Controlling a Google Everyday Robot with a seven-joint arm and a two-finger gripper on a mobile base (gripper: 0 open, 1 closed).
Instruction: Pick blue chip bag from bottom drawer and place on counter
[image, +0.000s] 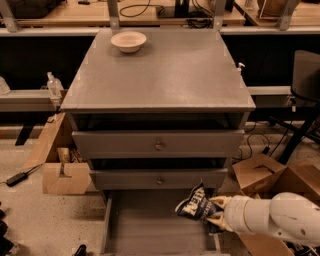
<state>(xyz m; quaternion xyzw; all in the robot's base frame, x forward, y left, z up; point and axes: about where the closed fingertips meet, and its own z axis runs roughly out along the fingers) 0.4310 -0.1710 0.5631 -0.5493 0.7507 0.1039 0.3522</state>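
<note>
1. Where the white arm (272, 217) reaches in from the near right, its pincer (214, 211) sits over the right part of the bottom drawer (145, 225), just below the cabinet's front.
2. One tan fingertip (218, 201) shows at the top right edge of the blue chip bag (192, 205) and another at its lower right edge, so the pincer is pinching the blue chip bag between them.
3. Crinkled and tilted, the bag has its white lettering turned toward the camera, and its upper corner overlaps the front of the lower knobbed drawer (159, 179).
4. The bag is clear of the drawer floor.
5. Pulled out toward the near side, the bottom drawer shows a plain grey floor and a thin left wall.
6. Above it the lower knobbed drawer and the upper knobbed drawer (158, 145) are both pushed in.
7. On top lies the grey bench (160, 75), with a pale bowl (128, 41) near its far left corner, well apart from the bag.
8. Left of the cabinet, a cardboard box (65, 176) stands on the speckled floor, and a spray bottle (54, 85) rests on a ledge behind it.
9. More cardboard boxes (260, 172) lie to the right, close to the arm.
</note>
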